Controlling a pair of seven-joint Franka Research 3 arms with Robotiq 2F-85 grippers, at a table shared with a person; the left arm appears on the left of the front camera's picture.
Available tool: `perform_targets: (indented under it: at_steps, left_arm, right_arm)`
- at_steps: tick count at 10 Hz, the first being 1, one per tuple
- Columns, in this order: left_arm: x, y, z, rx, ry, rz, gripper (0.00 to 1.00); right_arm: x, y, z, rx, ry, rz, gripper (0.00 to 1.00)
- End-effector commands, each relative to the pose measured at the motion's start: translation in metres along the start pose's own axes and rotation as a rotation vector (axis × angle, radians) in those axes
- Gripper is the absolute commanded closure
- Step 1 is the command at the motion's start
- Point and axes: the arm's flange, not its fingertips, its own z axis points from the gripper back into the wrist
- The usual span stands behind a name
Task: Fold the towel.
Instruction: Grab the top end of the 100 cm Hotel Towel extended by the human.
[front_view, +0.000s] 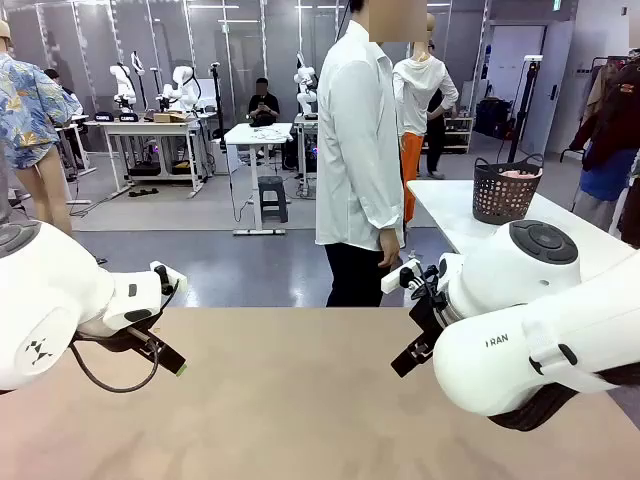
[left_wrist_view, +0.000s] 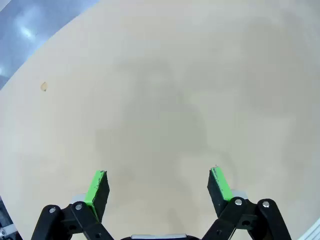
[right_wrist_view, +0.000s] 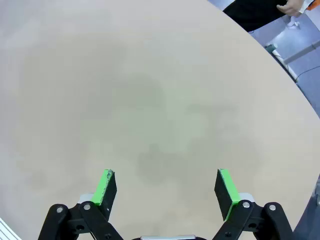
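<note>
Tan surface (front_view: 300, 420) across lower frame. Left hand (left_wrist_view: 159, 182) and right hand (right_wrist_view: 166, 182) released, empty, poised above it, presumably awaiting towel (front_view: 517, 174), bunched in basket (front_view: 500, 205) upper right.

I see the left gripper (left_wrist_view: 160, 184), black with two green pads (left_wrist_view: 96, 188), rising from the bottom edge with its fingers spread wide apart. It hangs above a smooth beige tabletop (left_wrist_view: 210, 75), whose bare surface shows between the fingers. A small brown mark (left_wrist_view: 44, 86) sits on the tabletop near its curved edge. Glossy grey floor (left_wrist_view: 30, 22) lies beyond that edge at upper left.
</note>
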Motion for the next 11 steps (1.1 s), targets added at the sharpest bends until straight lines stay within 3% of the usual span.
perform_targets:
  at_steps: [1, 11]
  left_arm:
    - [0.0001, -0.0002, 0.0000, 0.000, 0.000, 0.000, 0.00]
    - [0.0001, -0.0004, 0.0000, 0.000, 0.000, -0.001, 0.00]
  right_arm:
    - [0.0000, 0.0000, 0.0000, 0.000, 0.000, 0.000, 0.00]
    - [0.0000, 0.0001, 0.0000, 0.000, 0.000, 0.002, 0.00]
